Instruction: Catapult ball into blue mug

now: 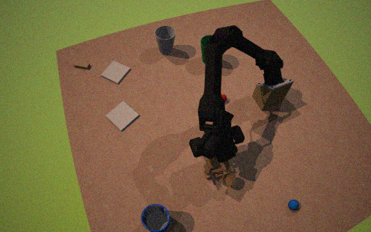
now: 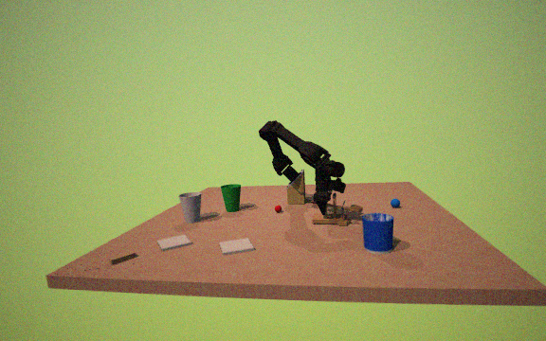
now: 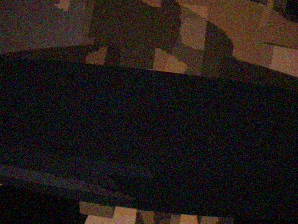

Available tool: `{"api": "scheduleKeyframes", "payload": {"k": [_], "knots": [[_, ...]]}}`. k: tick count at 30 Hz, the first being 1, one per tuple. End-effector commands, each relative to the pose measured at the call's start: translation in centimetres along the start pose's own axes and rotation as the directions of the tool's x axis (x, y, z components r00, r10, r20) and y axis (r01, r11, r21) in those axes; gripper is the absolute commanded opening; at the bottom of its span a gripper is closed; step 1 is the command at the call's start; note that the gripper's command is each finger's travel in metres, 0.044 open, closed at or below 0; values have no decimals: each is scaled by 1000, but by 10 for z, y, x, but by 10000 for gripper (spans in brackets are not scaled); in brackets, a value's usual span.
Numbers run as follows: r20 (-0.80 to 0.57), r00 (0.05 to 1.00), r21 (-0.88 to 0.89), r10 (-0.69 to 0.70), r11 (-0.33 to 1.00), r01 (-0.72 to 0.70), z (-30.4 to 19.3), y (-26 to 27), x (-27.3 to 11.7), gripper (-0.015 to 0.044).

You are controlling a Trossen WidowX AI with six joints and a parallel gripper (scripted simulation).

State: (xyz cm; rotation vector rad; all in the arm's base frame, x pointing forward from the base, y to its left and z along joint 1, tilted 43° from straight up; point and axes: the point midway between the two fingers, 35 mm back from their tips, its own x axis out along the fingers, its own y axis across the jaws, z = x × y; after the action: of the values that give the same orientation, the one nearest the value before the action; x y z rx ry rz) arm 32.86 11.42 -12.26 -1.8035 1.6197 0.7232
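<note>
The wooden catapult (image 1: 228, 180) (image 2: 331, 221) stands on the table below the arm, largely hidden by it in the top view. My gripper (image 1: 219, 158) (image 2: 322, 212) points down at the catapult and is shut on part of it; which part is not clear. A dark band fills much of the wrist view, with brown pieces above it. The blue mug (image 1: 155, 218) (image 2: 378, 233) stands upright, apart from the catapult. A blue ball (image 1: 293, 205) (image 2: 395, 203) and a smaller red ball (image 1: 224, 97) (image 2: 278, 208) lie on the table. No ball is visible in the catapult.
A grey cup (image 1: 165, 40) (image 2: 191, 208) and a green cup (image 1: 203, 51) (image 2: 231, 198) stand upright. Two pale square tiles (image 1: 122, 116) (image 2: 237, 246) and a small dark piece (image 1: 82, 67) (image 2: 124, 259) lie beyond. The arm rises beside a wooden wedge (image 1: 266, 100) (image 2: 296, 196).
</note>
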Motion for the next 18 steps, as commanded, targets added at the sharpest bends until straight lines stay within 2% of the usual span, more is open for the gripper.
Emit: {"api": "scheduleKeyframes", "payload": {"k": [1, 10, 13, 16, 18], "knots": [[0, 1000, 0, -2, 1000, 2, 0, 0, -1, 131], [0, 1000, 0, -2, 1000, 2, 1, 0, -4, 367], [4, 1000, -1, -1, 1000, 1, 3, -3, -42, 440], [5, 1000, -2, 1, 1000, -1, 2, 0, -90, 440], [5, 1000, -3, 2, 1000, -2, 1, 1, -101, 440]]}}
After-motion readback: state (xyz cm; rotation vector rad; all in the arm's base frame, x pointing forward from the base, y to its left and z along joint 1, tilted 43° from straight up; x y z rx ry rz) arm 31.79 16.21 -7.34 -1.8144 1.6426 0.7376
